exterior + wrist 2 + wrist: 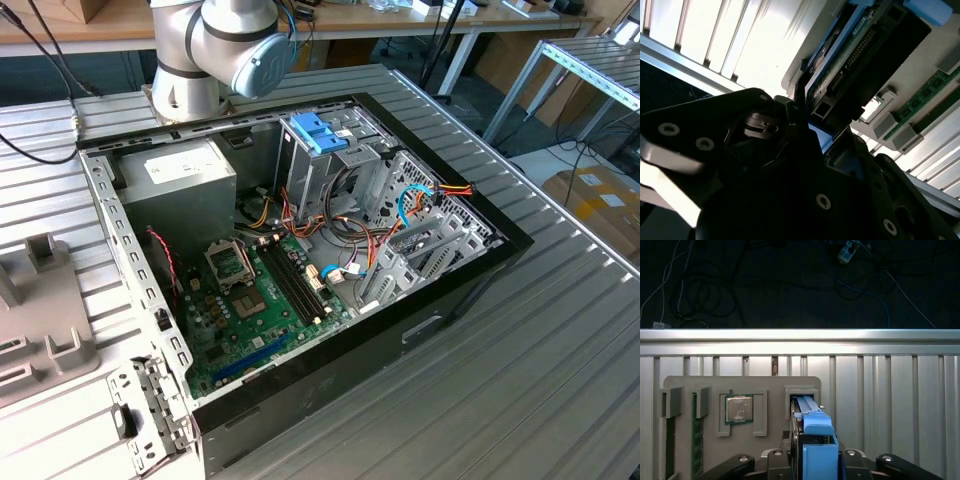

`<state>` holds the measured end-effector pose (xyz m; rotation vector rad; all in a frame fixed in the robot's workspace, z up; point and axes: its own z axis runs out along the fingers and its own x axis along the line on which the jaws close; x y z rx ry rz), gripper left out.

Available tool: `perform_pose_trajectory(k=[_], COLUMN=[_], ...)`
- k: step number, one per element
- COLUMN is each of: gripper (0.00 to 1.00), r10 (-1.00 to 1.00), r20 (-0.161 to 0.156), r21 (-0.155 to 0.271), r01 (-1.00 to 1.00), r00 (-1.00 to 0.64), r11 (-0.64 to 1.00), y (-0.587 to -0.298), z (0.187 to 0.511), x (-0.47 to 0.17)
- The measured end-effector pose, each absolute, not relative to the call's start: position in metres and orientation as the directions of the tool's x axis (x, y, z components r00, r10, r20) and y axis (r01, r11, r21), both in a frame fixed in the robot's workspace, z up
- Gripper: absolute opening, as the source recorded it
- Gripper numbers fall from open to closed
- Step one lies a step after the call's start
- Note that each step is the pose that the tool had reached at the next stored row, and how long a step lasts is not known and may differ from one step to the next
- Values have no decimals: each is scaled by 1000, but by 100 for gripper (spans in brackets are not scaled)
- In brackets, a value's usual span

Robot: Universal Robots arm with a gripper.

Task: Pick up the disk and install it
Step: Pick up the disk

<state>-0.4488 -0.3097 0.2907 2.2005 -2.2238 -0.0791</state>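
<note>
While two fingers (849, 466) clamp one disk (816, 440), one processor chip (738, 408) nearby, grey tray (775, 387).

Counts: singles of nearly everything, one pair.

One arm (215, 45), one gripper (815, 462), one disk (812, 437). In the exterior view: one open PC case (500, 250) on one ribbed table (560, 380), holding one PSU (185, 175), one motherboard (265, 300) and one blue bracket (320, 132). In the first wrist view: one grey tray (775, 405) with one CPU (738, 409) and two RAM sticks (697, 440).
</note>
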Motion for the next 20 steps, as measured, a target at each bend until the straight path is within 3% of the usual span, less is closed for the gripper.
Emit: perform_pose_trajectory(k=[20], gripper=[37], r10=[-1000], r20=[-29], r21=[44], r01=[-999], r00=[-11], r11=[10], y=[-310], z=[296], x=[-449])
